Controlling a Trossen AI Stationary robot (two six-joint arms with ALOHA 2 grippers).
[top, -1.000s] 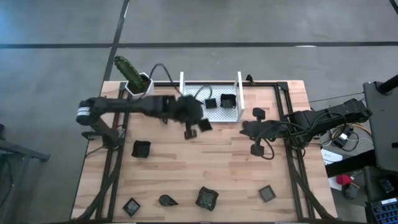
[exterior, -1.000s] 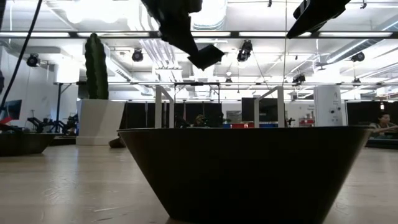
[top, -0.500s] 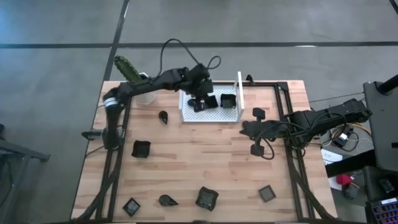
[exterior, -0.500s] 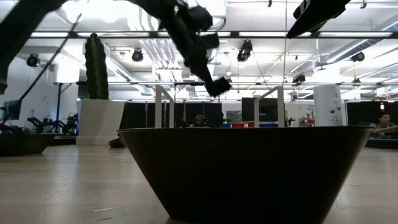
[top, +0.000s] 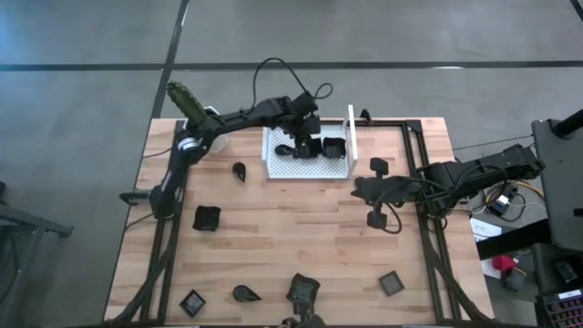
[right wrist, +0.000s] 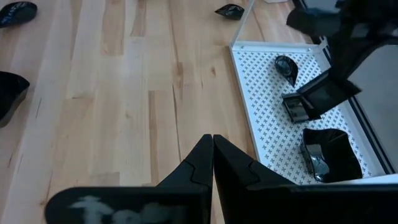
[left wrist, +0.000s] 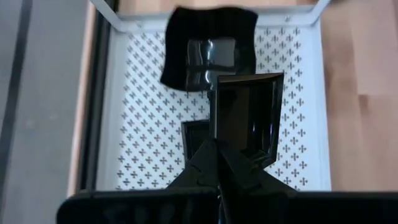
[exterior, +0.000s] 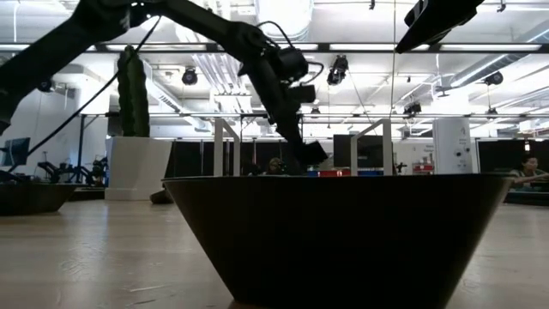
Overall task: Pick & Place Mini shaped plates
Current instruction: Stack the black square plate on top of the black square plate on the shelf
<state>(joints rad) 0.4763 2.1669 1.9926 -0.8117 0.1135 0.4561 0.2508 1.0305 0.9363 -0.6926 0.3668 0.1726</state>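
My left gripper [top: 301, 146] is over the white perforated tray [top: 305, 169] at the table's far side, shut on a square mini plate [left wrist: 249, 112]. Three other plates lie on the tray floor: two square ones [left wrist: 208, 56] and a teardrop one [right wrist: 286, 65]. Several more dark plates rest on the wood: a teardrop [top: 239, 170], a square [top: 208, 218], and a row near the front edge [top: 303, 290]. My right gripper [top: 358, 189] waits shut just right of the tray, holding nothing. My left gripper pinches the square plate by one edge of its rim [left wrist: 231, 146] between its two fingers, coming from above and slanting down into the tray. The plate [right wrist: 314, 93] sits tilted in the hold, low over the tray floor; whether it touches the floor I cannot tell.
A white pot with a green cactus [top: 196, 114] stands left of the tray at the far edge. The tray's upright side [top: 350, 137] rises between the two grippers. One dark plate [exterior: 343, 240] fills the low view's foreground. Bare wood lies mid-table.
My left gripper has carried the square plate from mid-table toward the far edge, over the tray, and then down into it, staying shut on the plate. The plate has dropped from high above the table to just over the tray floor.
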